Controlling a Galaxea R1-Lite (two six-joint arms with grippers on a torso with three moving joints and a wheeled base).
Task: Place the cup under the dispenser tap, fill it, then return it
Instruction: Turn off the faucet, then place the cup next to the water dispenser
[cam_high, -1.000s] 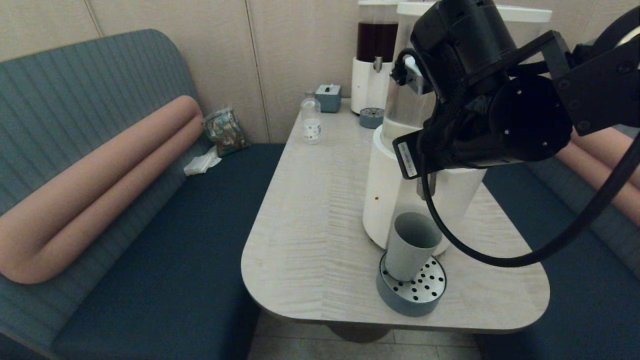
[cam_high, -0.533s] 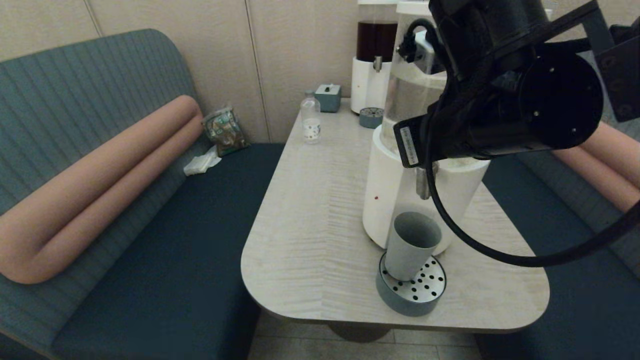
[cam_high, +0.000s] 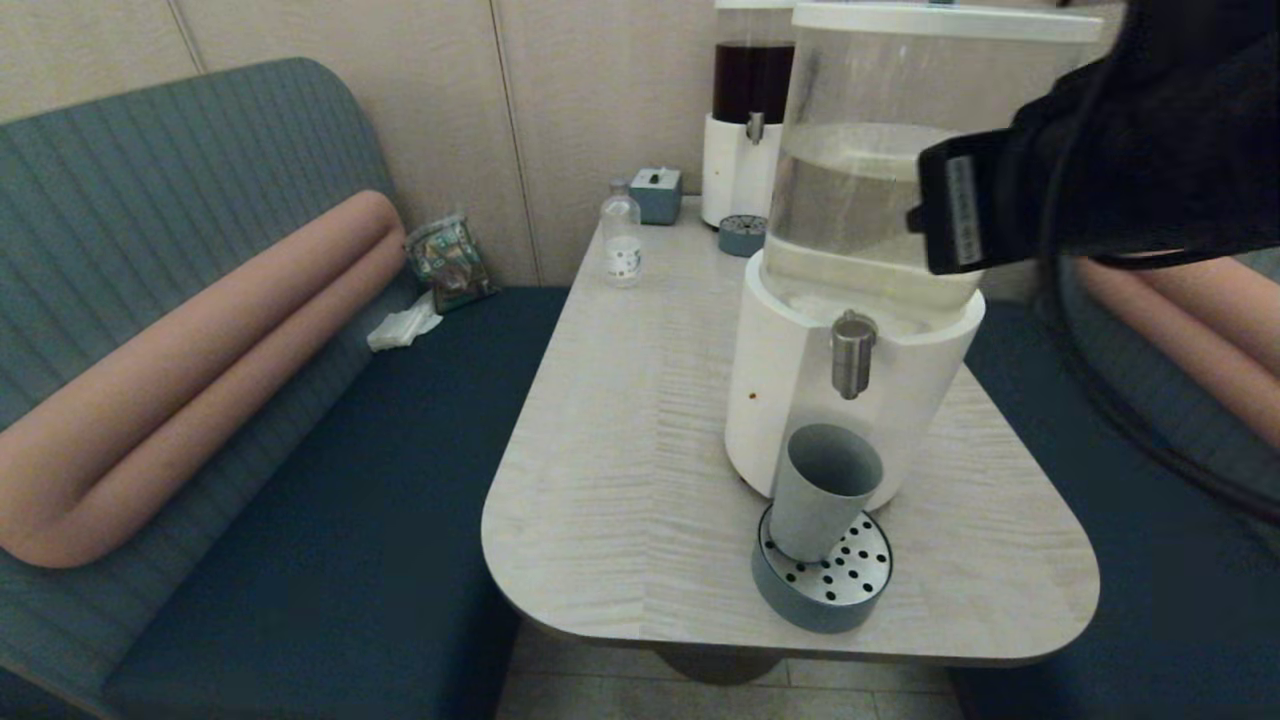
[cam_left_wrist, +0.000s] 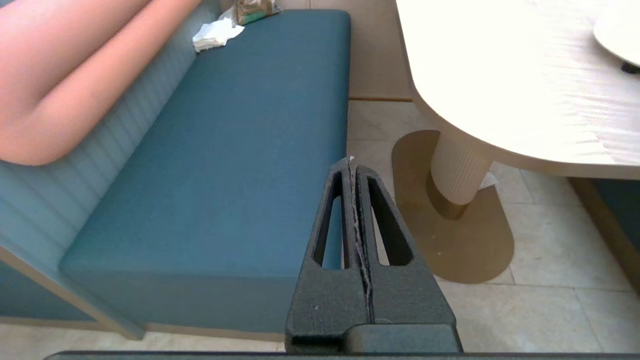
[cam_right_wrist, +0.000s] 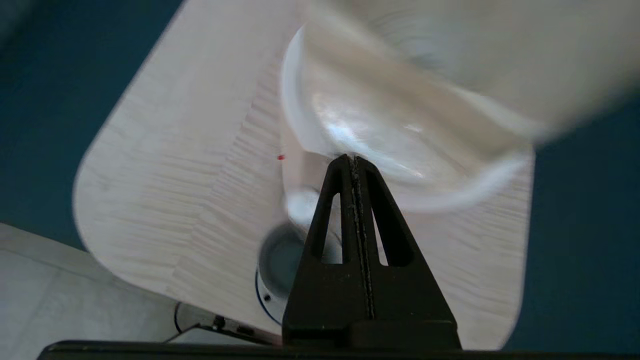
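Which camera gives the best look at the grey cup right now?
The head view: the cup stands whole on the drip tray below the dispenser tap. The right wrist view shows only its blurred rim; the left wrist view shows none.

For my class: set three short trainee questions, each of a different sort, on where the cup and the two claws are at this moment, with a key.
1. True or false: the cup stands on the perforated drip tray below the dispenser tap.
2. Multiple choice: the left claw is (A) shut on the cup, (B) shut, over the bench seat and floor, (C) open above the table.
3. Fill in: the right claw is shut and holds ____.

Key: 1 true; 2 B; 3 nothing.
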